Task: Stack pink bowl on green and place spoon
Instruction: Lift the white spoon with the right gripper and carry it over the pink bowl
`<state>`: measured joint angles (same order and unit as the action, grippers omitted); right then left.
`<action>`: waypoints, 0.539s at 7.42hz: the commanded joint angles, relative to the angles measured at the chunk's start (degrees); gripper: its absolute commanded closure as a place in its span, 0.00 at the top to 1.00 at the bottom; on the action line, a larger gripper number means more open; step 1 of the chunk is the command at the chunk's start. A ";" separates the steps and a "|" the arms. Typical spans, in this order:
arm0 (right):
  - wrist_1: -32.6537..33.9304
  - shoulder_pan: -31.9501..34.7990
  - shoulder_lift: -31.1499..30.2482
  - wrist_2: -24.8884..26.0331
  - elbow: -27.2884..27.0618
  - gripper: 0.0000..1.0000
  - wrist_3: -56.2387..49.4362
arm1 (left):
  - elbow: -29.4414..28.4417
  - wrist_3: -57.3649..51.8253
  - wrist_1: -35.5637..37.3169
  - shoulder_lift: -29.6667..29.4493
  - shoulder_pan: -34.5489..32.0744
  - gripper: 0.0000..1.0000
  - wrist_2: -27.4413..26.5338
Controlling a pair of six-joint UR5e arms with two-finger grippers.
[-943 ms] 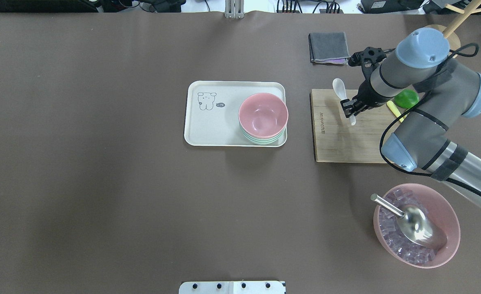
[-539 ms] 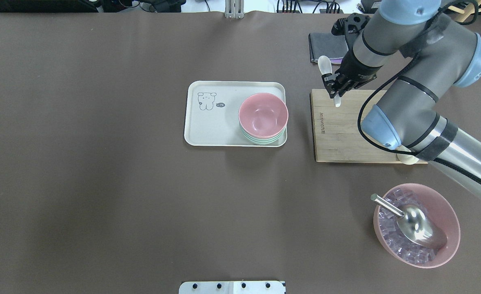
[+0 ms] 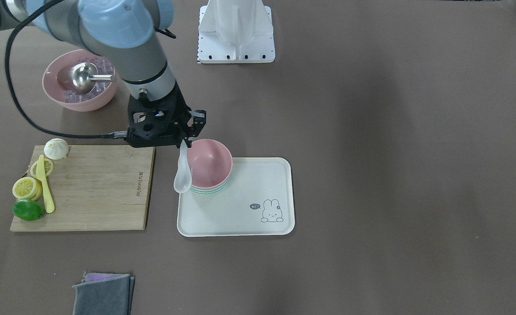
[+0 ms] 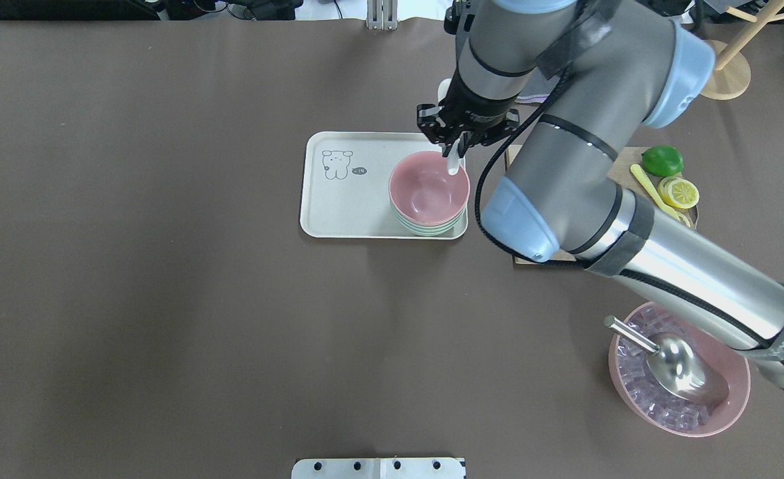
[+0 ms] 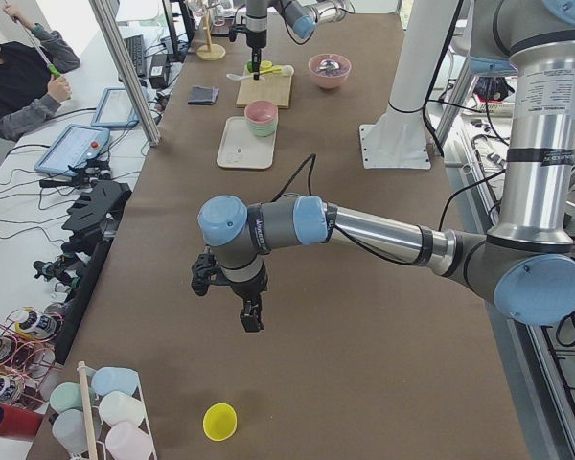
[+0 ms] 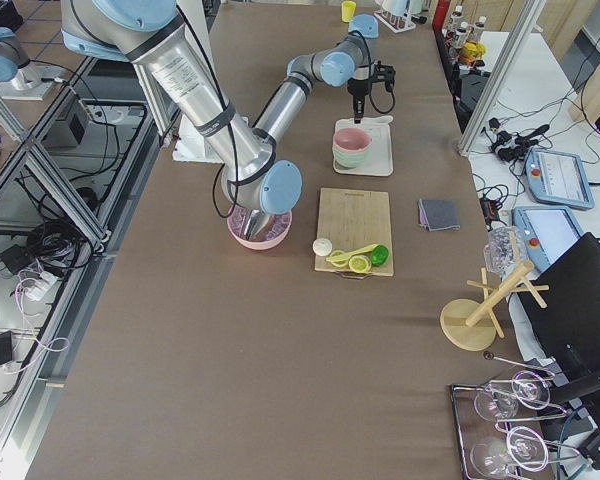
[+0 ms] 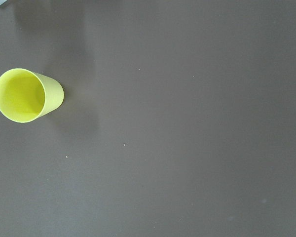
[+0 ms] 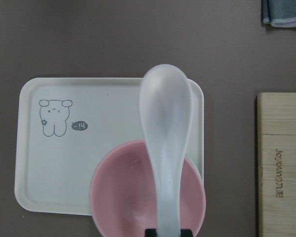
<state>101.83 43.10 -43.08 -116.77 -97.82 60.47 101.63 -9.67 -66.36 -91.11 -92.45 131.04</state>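
1. The tray [image 3: 231, 218] lies bare over its half with the animal drawing. The pink bowl [image 3: 209, 162], stacked on green bowls [image 3: 209, 190], fills its other end.
2. Over the tray's bowl end hang the right claw [image 3: 183, 140] and the white spoon [image 3: 182, 175] it grips, barring the way down.
3. Beyond that end of the tray lies the cutting board [image 3: 87, 188], with a narrow strip of desk [image 3: 166, 210] between.
4. Off the tray's drawing end the desk lies open.
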 commanded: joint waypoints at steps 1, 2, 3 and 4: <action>1.71 -5.82 5.36 5.84 5.24 0.00 4.48 | -0.02 0.00 0.00 0.06 -0.10 0.99 0.00; 1.53 -7.31 5.20 7.59 6.67 0.00 4.31 | -0.02 0.00 0.00 0.14 -0.10 0.99 0.00; 1.18 -8.29 4.16 8.92 7.55 0.00 3.61 | -0.02 0.00 0.00 0.15 -0.10 0.99 0.00; 1.27 -8.47 3.10 8.84 7.21 0.00 3.43 | -0.02 0.00 0.00 0.15 -0.10 0.99 0.00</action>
<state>103.16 35.43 -38.94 -108.70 -91.02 64.21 101.60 -9.67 -66.36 -90.99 -92.54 131.04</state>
